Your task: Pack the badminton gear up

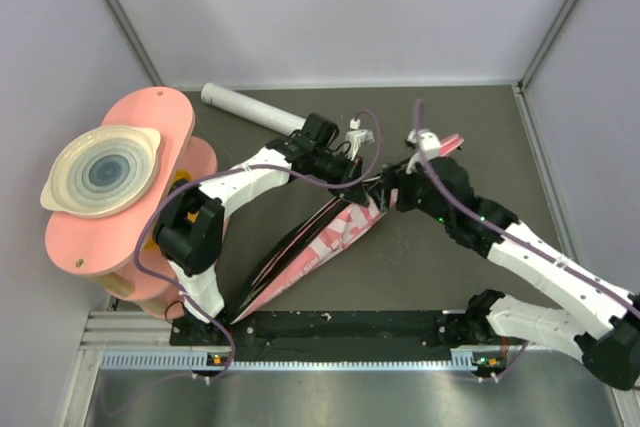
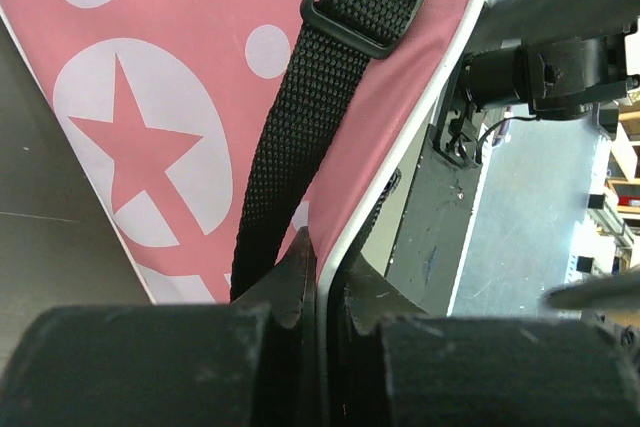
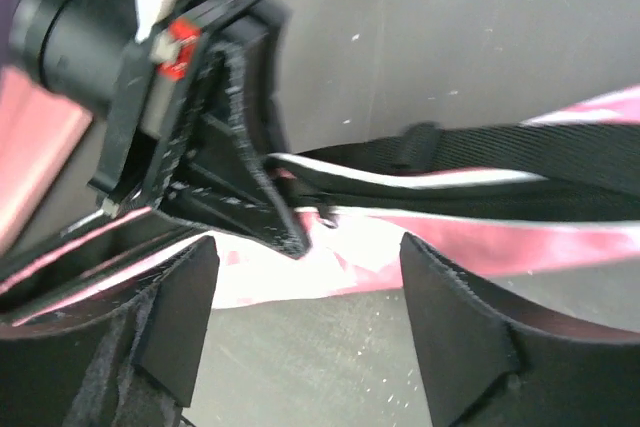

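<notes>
The pink "SPORT" bag (image 1: 325, 242) lies across the middle of the table, its wide end lifted. My left gripper (image 1: 352, 175) is shut on the bag's white-piped edge (image 2: 345, 237), next to its black strap (image 2: 300, 117). My right gripper (image 1: 392, 192) is open, just right of the left one, its fingers (image 3: 185, 322) spread over the bag's pink edge (image 3: 480, 247) and zip. The long white tube (image 1: 245, 105) lies at the back left. The bag's pink far end (image 1: 447, 142) shows behind the right wrist. No shuttlecocks show.
Pink rounded boards (image 1: 150, 117) with a white ringed dish (image 1: 100, 172) stand at the left edge. A small white object (image 1: 356, 133) lies near the back middle. A black rail (image 1: 350, 325) runs along the near edge.
</notes>
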`<state>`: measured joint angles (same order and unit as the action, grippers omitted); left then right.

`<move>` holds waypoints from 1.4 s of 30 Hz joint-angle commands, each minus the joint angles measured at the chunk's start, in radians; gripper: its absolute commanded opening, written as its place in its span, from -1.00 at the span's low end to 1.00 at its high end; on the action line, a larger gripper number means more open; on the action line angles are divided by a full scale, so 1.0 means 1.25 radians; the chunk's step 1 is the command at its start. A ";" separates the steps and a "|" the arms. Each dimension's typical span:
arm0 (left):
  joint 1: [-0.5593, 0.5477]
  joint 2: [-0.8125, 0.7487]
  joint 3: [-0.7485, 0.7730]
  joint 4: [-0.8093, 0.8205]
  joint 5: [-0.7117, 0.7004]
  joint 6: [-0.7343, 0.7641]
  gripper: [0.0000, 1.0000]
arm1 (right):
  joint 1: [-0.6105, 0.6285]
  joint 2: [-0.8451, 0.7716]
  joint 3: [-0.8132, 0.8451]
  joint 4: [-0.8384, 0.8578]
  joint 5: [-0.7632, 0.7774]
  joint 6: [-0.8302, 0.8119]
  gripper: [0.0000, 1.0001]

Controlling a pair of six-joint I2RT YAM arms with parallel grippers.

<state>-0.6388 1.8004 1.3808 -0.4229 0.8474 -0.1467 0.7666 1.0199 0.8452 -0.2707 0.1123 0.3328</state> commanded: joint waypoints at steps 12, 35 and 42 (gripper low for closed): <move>-0.022 -0.070 -0.012 0.047 -0.048 0.011 -0.99 | -0.232 -0.058 0.146 -0.285 0.103 0.607 0.62; -0.093 -0.301 -0.074 0.068 -0.399 -0.065 0.24 | -0.235 0.068 0.161 -0.309 0.141 0.820 -1.00; -0.202 -0.383 -0.130 0.126 -0.568 -0.145 -0.16 | -0.233 0.077 0.183 -0.304 0.178 0.857 -1.00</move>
<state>-0.8352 1.3437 1.2652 -0.3592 0.2630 -0.2607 0.4789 1.1320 1.0176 -0.6754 0.2783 1.3304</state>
